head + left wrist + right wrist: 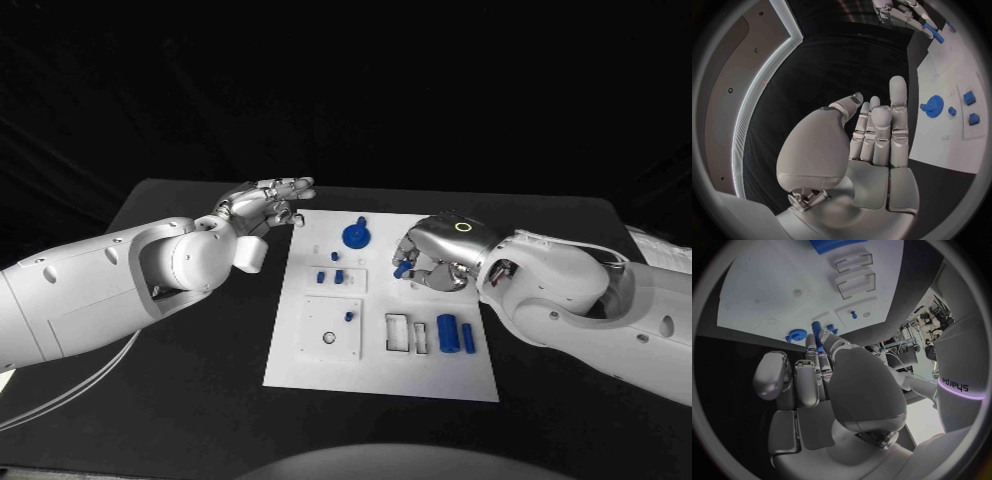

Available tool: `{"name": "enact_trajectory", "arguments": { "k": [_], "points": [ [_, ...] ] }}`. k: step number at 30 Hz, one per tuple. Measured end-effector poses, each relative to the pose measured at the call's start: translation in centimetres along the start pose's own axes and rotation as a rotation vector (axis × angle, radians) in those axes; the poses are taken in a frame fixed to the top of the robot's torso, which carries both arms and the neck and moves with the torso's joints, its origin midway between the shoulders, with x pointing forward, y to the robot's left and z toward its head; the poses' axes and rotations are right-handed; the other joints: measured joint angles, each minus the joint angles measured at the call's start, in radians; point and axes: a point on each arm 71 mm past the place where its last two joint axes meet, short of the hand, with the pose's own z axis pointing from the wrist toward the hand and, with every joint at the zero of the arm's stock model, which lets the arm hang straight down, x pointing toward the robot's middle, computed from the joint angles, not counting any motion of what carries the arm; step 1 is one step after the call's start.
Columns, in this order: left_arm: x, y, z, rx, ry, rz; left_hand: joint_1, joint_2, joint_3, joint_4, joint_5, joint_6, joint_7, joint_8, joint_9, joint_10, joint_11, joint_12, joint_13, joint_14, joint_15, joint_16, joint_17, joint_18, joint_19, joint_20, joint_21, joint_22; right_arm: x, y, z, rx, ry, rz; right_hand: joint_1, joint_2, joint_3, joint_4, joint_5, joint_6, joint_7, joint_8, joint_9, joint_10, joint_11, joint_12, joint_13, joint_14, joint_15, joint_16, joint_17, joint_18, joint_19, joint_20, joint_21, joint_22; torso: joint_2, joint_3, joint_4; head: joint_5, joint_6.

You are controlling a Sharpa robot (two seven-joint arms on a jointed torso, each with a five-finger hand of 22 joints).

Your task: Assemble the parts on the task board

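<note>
Right robot hand (430, 262) pinches what seems a blue peg (402, 267) over the task board (378, 380).

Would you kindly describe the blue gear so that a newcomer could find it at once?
Start at the white task board in the middle of the black table and look to its far end, between the two hands. The blue gear lies there, the only round, toothed piece; the blue parts nearby are small blocks or plain cylinders.

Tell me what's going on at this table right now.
The robot is assembling small blue parts on the white task board. Its right hand hangs over the board's right side, pinching a blue peg in its fingertips. The left hand hovers open at the board's far left corner, holding nothing. A blue gear and a blue cylinder lie on the board.
</note>
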Motion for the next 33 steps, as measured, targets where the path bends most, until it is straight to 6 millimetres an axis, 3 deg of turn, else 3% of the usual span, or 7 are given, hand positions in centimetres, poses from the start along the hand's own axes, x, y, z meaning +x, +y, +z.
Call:
{"name": "enact_trajectory", "arguments": {
  "k": [8,15,20,33],
  "points": [
    [0.2,0.1,0.1,-0.002,0.005,-0.001,0.0,0.0,0.0,0.0,0.0,0.0,0.0,0.0,0.0,-0.001,0.001,0.0,0.0,0.0,0.0,0.0,0.0,0.0,0.0,0.0,0.0,0.0,1.3,5.0,2.0,-0.124,0.007,0.08,0.0,0.0,0.01,-0.007,-0.001,0.002,-0.002,-0.005,0.0,0.0,0.0,-0.011,-0.001,0.0,0.0,0.0,0.0,0.0,0.0,0.0,0.0,-0.003,0.0,0.0,-0.0012,0.008,0.001],
    [0.4,0.1,0.2,-0.003,0.012,-0.003,0.0,0.0,0.0,0.0,0.0,0.0,0.0,0.0,0.0,-0.003,0.003,0.0,0.0,0.0,0.0,0.0,0.0,0.0,0.0,0.0,0.0,0.0,3.0,7.9,3.2,-0.196,0.029,0.133,0.0,0.0,0.015,-0.01,-0.002,0.002,-0.002,-0.006,0.0,0.0,0.0,-0.016,-0.001,0.0,0.0,0.0,-0.002,0.0,0.0,0.0,0.0,-0.006,0.001,0.0,0.0034,0.018,-0.003],
    [0.5,0.2,0.2,-0.003,0.015,-0.003,0.0,0.0,0.0,0.0,0.0,0.0,0.0,0.0,0.0,-0.003,0.004,0.0,0.0,0.0,0.0,0.0,0.0,0.0,0.0,0.0,0.0,0.0,4.2,8.8,3.7,-0.219,0.05,0.156,0.0,0.0,0.017,-0.011,0.0,0.002,-0.002,-0.005,0.001,0.0,0.001,-0.017,-0.001,0.0,0.0,0.0,-0.002,0.0,0.0,0.0,0.0,-0.006,0.001,-0.0006,0.0041,0.029,-0.008],
    [0.5,0.2,0.2,-0.005,0.016,-0.003,0.0,0.0,0.0,0.0,0.0,0.0,0.0,0.0,0.0,-0.003,0.004,0.0,0.0,0.0,0.0,0.0,0.0,0.0,0.0,0.0,0.0,0.0,6.6,8.8,3.9,-0.222,0.109,0.181,0.002,-0.002,0.021,-0.015,0.001,0.002,-0.002,-0.005,0.001,0.001,0.002,-0.022,-0.003,0.0,0.0,0.0,-0.002,0.0,0.0,0.0,0.0,-0.006,0.001,0.0001,0.0045,0.046,-0.019]
  ]
}}
